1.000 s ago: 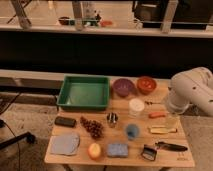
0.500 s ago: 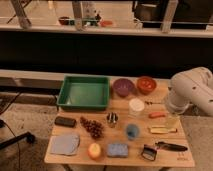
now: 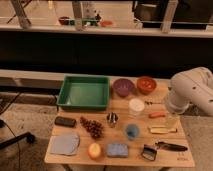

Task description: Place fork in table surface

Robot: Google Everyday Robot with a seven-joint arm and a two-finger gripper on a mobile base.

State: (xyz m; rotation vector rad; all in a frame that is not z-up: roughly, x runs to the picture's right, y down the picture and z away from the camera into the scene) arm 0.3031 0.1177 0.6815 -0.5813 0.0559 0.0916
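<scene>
The fork (image 3: 152,103) is a thin dark utensil lying on the table surface (image 3: 80,156), just right of a white cup (image 3: 136,105) and below an orange bowl (image 3: 146,84). An orange carrot (image 3: 157,114) lies just below the fork. My white arm (image 3: 192,92) reaches in from the right. My gripper (image 3: 172,119) hangs below it at the table's right edge, right of the carrot and lower right of the fork, apart from it.
A green bin (image 3: 83,93) and a purple bowl (image 3: 123,86) stand at the back. A yellowish bar (image 3: 162,130), a black-handled tool (image 3: 167,146), a blue cup (image 3: 131,131), grapes (image 3: 91,127), a blue sponge (image 3: 117,149) and a grey cloth (image 3: 65,144) fill the front.
</scene>
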